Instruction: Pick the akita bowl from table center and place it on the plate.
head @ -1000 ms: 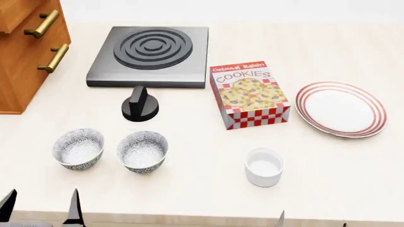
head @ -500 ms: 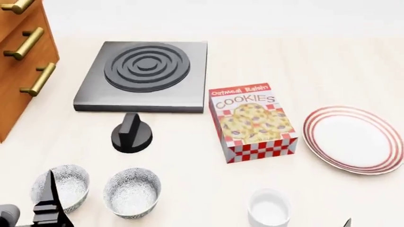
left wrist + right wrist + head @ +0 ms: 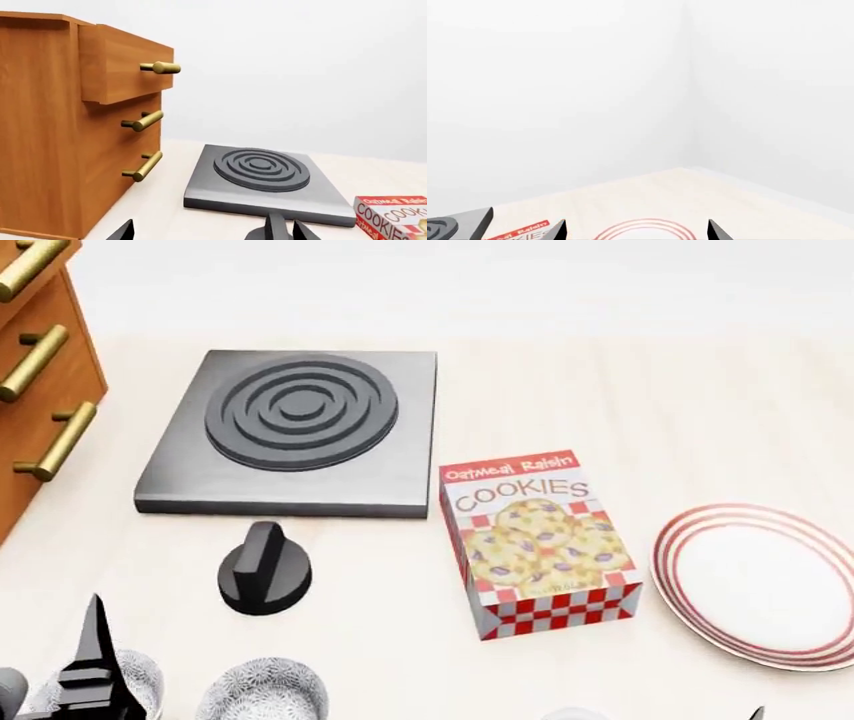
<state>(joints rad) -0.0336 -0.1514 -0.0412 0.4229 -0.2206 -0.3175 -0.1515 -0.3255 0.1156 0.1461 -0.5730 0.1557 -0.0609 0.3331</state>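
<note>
We see two speckled bowls at the near edge of the head view, both cut off by the frame. The akita bowl [image 3: 263, 690] sits just right of its twin bowl [image 3: 140, 680] on the pale worktop [image 3: 641, 400]. Our left gripper [image 3: 74, 680] rises in front of the twin bowl with a dark finger pointing up; in the left wrist view its fingers [image 3: 277, 230] stand apart with nothing between them, so it is open and holds nothing. The plate [image 3: 761, 585] lies at the right edge, well apart from the bowls, with the cookie box [image 3: 538, 540] between them and nearer the plate. A black knob [image 3: 264, 568] stands just beyond the akita bowl, and the dark hob [image 3: 294, 430] lies farther back. The wooden drawer unit [image 3: 73, 130] with brass handles stands at far left. Our right gripper [image 3: 637, 231] shows only two dark fingertips set wide apart and empty, with the plate's red rings beyond them.
</note>
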